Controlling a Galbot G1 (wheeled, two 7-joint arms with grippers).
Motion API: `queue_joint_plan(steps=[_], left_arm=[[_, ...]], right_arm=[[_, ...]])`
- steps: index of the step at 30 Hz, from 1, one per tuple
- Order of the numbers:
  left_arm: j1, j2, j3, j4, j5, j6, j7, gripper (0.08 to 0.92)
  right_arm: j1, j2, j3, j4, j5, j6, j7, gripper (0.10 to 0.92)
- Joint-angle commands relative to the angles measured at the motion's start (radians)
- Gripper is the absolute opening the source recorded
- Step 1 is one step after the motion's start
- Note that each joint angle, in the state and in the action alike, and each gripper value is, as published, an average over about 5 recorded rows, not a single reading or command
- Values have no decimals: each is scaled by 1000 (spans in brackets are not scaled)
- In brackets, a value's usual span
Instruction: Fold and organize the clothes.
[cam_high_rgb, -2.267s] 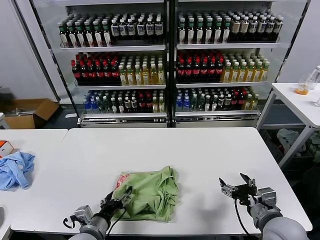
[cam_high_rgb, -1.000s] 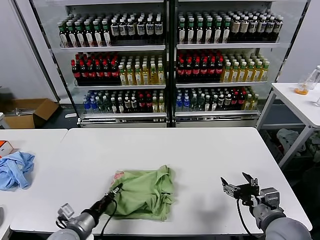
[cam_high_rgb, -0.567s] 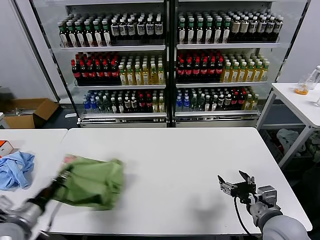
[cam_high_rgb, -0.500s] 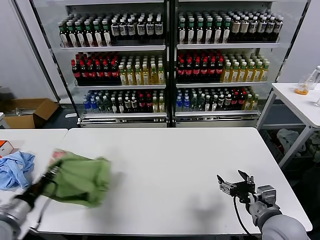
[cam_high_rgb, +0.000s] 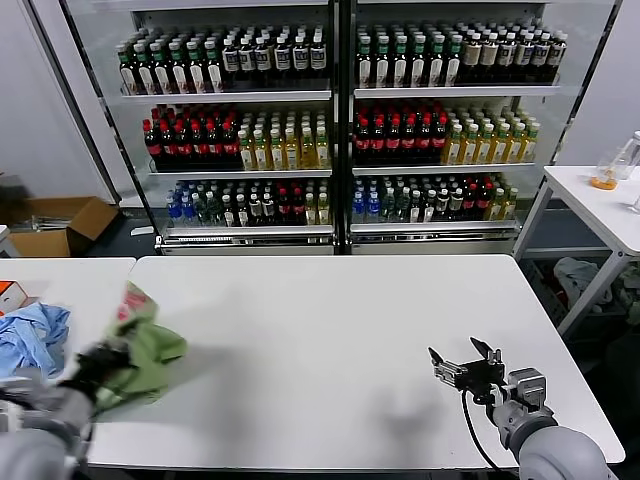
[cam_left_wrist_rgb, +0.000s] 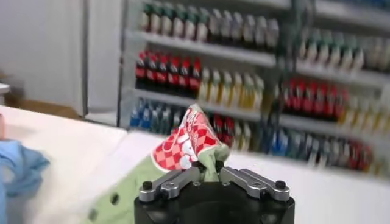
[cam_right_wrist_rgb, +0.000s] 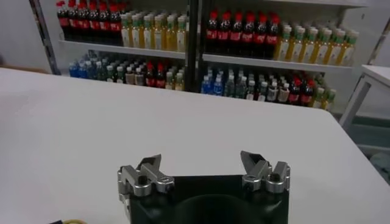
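The folded light green shirt (cam_high_rgb: 140, 350) hangs bunched from my left gripper (cam_high_rgb: 108, 353) over the table's near left corner, its pink-red-white print (cam_high_rgb: 133, 299) uppermost. In the left wrist view the left gripper (cam_left_wrist_rgb: 208, 172) is shut on a fold of the green shirt (cam_left_wrist_rgb: 210, 153), with the checked red print (cam_left_wrist_rgb: 183, 143) just above the fingers. My right gripper (cam_high_rgb: 459, 365) is open and empty, low over the table's front right; in the right wrist view (cam_right_wrist_rgb: 204, 167) only bare table lies before it.
A light blue garment (cam_high_rgb: 33, 336) lies on the adjoining left table (cam_high_rgb: 60, 275), beside an orange-white box (cam_high_rgb: 10, 293). The white table (cam_high_rgb: 340, 340) spreads ahead. Drink coolers (cam_high_rgb: 335, 120) stand behind. Another white table (cam_high_rgb: 600, 200) is at the far right.
My left gripper has lifted the green shirt from the table's front middle and carried it leftward over the near left corner, bunching it up. The right gripper has barely moved.
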Motion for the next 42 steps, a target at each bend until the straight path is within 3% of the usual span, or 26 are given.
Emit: queue_joint_plan(steps=[1, 6, 13, 21, 27, 33, 37, 42], left_arm=[[-26, -111, 529, 46, 826, -57, 25, 108], [-75, -122, 598, 34, 734, -21, 34, 108], [-221, -200, 661, 146, 543, 16, -23, 108], [-327, -268, 708, 241, 423, -62, -15, 131], [-261, -262, 699, 175, 267, -84, 47, 287], [-153, -263, 624, 32, 83, -84, 96, 460], [-57, -229, 505, -69, 34, -90, 113, 582], [32, -179, 294, -119, 34, -118, 75, 720]], right_arm=[[13, -1, -7, -2, -1, 2, -1, 823], [24, 3, -19, -6, -3, 3, -1, 823], [34, 16, -35, -4, -9, 3, -3, 823], [43, 26, -48, 7, -24, 5, -22, 823], [50, 37, -68, 13, -19, 37, -45, 823], [123, 76, -177, -5, 1, 88, -39, 823], [220, 136, -297, -55, 38, 103, -15, 823], [338, 260, -446, -159, 86, 100, 21, 823]])
